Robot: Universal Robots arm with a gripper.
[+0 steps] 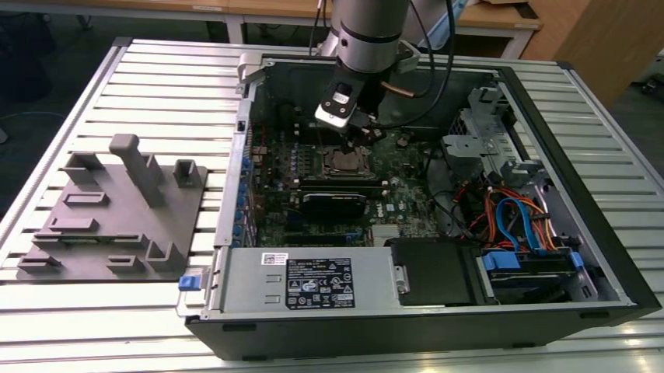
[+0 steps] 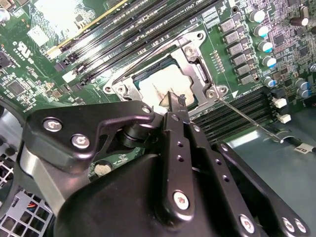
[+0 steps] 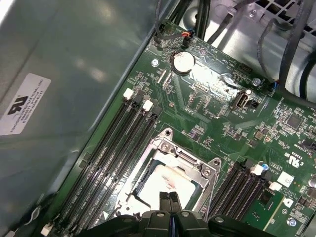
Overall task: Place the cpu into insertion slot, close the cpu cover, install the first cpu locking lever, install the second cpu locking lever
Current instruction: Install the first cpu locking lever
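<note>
Reaching arm: a grey cylindrical robot arm [image 1: 365,31] hangs into the open case from above.
Gripper: the black-fingered gripper [image 2: 175,101] [image 3: 169,197] [image 1: 356,138] has its two fingers pressed together, with no gap and nothing between them. Its tips are directly over one edge of the cpu; contact cannot be told.
Cpu: the small flat square chip with a dull silver-grey top [image 2: 163,79] [image 3: 173,180] lies flat inside the insertion slot.
Insertion slot: the small square socket with a silvery metal rim [image 2: 114,88] [image 3: 163,136] [image 1: 346,161] sits in the green circuit board [image 3: 207,98], between two banks of long narrow black slots [image 3: 116,148].
Cpu cover: the thin silvery metal plate with a square window [image 2: 195,59] [image 3: 190,165] lies down around the chip, whose top shows through the window.
Lever: a thin silvery wire lever [image 2: 249,120] slants away from one corner of the socket, across the neighbouring black slots.
Case: the black and grey computer case [image 1: 415,334] lies open on its side, covering the part of the slatted silvery metal bench [image 1: 155,85] towards the exterior view's right.
Fixture: a grey moulded plate with upright pegs [image 1: 114,225] lies near the bench edge on the exterior view's left, just beside the case.
</note>
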